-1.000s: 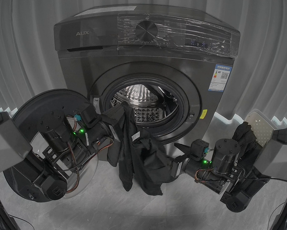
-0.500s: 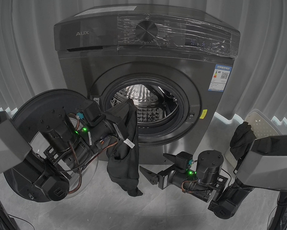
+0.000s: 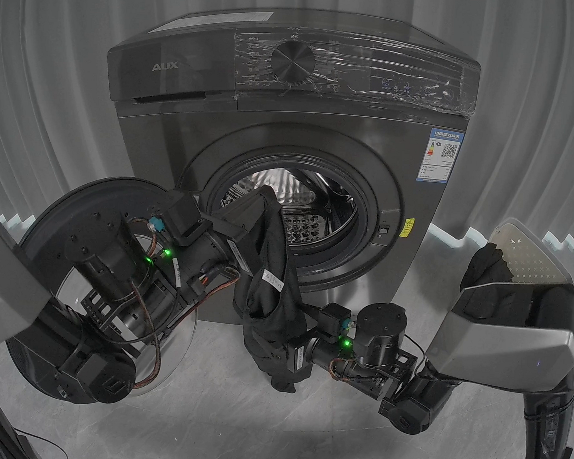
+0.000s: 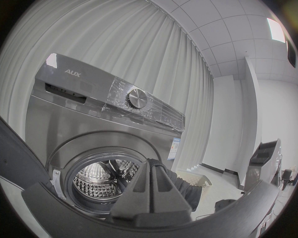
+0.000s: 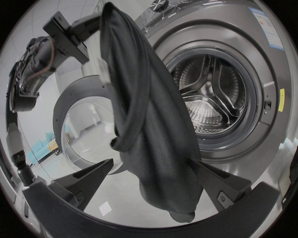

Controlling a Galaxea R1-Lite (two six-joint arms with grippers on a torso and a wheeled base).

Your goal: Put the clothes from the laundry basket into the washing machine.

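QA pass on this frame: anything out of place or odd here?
Mainly the garment: pinched by the left gripper at the mouth of the drum, it hangs outside, trailing low toward the floor. The right gripper is open around its lower part. Plastic film wraps the panel. Another cloth drapes over the basket.

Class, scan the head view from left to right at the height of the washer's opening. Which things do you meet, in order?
open door → black garment → yellow sticker → laundry basket
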